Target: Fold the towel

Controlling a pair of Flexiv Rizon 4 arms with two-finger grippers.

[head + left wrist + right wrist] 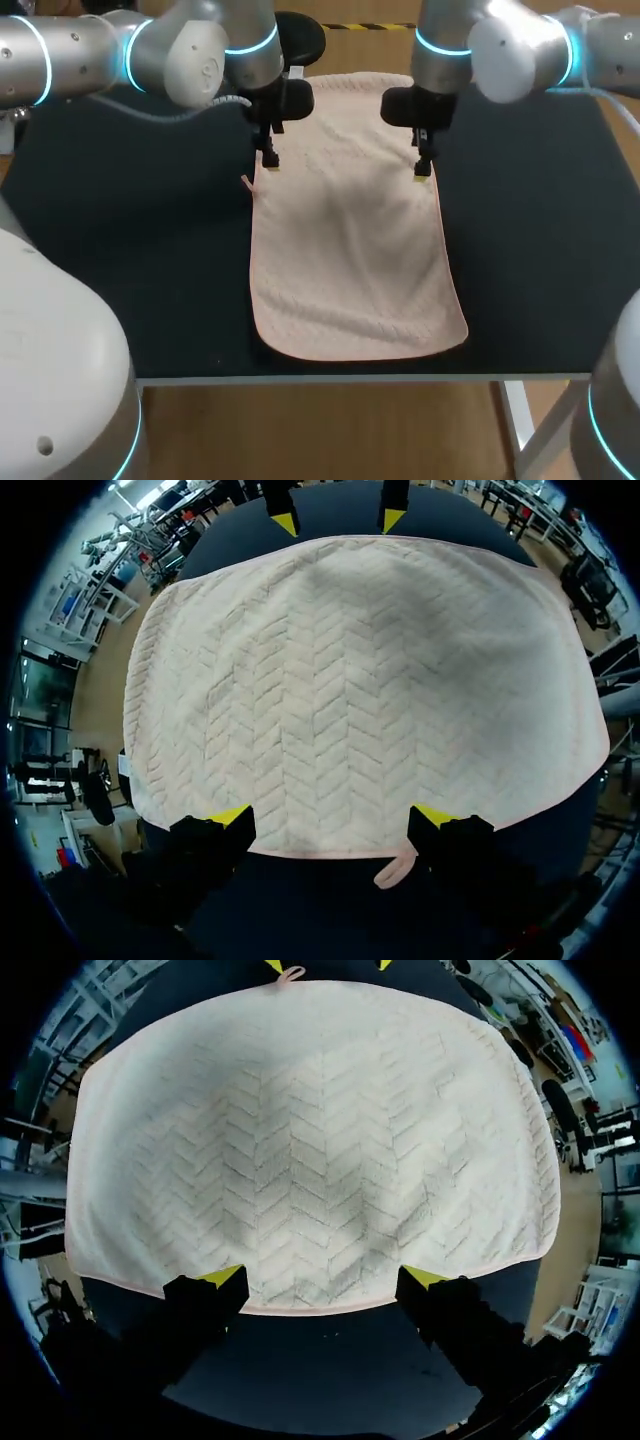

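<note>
A pale pink towel (350, 250) with a herringbone weave lies spread flat on the dark desk (150, 250). Its long sides run away from the robot, and its near end stops just short of the desk's front edge.

The left tool (270, 158) hangs at the towel's left long edge, toward the far half of the towel. The right tool (424, 168) hangs at the towel's right long edge, straight across from it. Both tools are released, with the yellow-tipped fingers spread wide.

In the left wrist view the left tool (332, 820) straddles a stretch of the towel's (350, 680) hem, one fingertip at each end of that stretch. A small hanging loop (396, 870) sticks out from the hem just beside one finger. The right tool's yellow tips show at the towel's opposite edge.

In the right wrist view the right tool (322, 1285) brackets the towel's (310, 1140) hem in the same way. No fingertip touches the cloth.
</note>
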